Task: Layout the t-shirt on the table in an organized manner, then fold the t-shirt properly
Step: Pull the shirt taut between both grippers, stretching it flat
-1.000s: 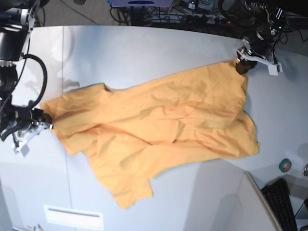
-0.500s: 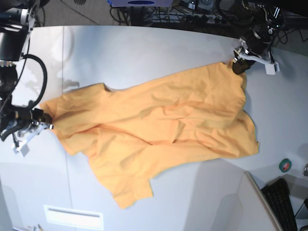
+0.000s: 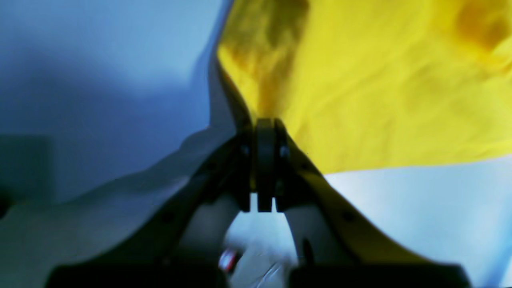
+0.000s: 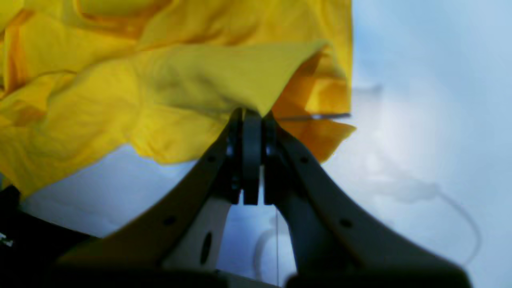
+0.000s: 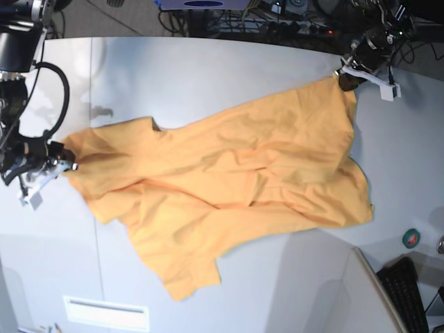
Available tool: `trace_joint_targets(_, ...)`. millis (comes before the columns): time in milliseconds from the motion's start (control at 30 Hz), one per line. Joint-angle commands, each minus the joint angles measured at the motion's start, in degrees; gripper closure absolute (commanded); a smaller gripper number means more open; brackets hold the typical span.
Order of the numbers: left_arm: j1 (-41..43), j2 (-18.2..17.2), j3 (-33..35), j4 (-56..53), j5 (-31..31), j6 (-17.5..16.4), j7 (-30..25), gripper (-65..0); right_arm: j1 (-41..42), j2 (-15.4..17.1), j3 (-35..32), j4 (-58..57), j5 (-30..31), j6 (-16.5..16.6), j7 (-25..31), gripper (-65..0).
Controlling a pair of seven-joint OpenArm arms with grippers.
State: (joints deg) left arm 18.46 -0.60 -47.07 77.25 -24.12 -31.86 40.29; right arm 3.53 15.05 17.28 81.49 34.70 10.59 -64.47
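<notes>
The orange-yellow t-shirt (image 5: 236,187) lies stretched diagonally across the light-grey table (image 5: 208,76), still creased, with one part trailing toward the front. My left gripper (image 5: 345,79) at the far right corner is shut on a corner of the t-shirt. In the left wrist view, the left gripper (image 3: 264,126) has closed jaws pinching the t-shirt (image 3: 380,88). My right gripper (image 5: 66,159) at the left edge is shut on the opposite end. In the right wrist view, the right gripper (image 4: 252,116) clamps a fold of the t-shirt (image 4: 160,80).
A green tape roll (image 5: 411,238) and a black keyboard (image 5: 409,295) sit at the front right, beside a slanted grey panel (image 5: 340,291). A white label strip (image 5: 105,313) lies near the front left. Cables (image 5: 291,21) run behind the table's far edge.
My left gripper closed on the t-shirt's corner and drew it toward the far edge. My right gripper shifted slightly toward the far side, pulling the cloth tauter.
</notes>
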Motion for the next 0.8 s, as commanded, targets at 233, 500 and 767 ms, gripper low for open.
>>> trace_joint_targets(233,-0.2,-0.8,-0.2,13.6,-0.3,2.1,5.3,0.0,-2.8,-0.1,5.6,2.8,0.3,0.0,0.7,0.0)
trace_joint_targets(500,-4.9,-1.6,0.4,16.4,0.1,3.4,10.6,0.0,-3.7,-0.7,6.1,2.1,0.7,0.3,0.7,0.0)
trace_joint_targets(767,-5.2,-1.9,0.4,16.3,0.2,3.4,10.4,0.0,5.4,-1.8,-1.3,1.0,0.4,-0.3,0.7,0.0)
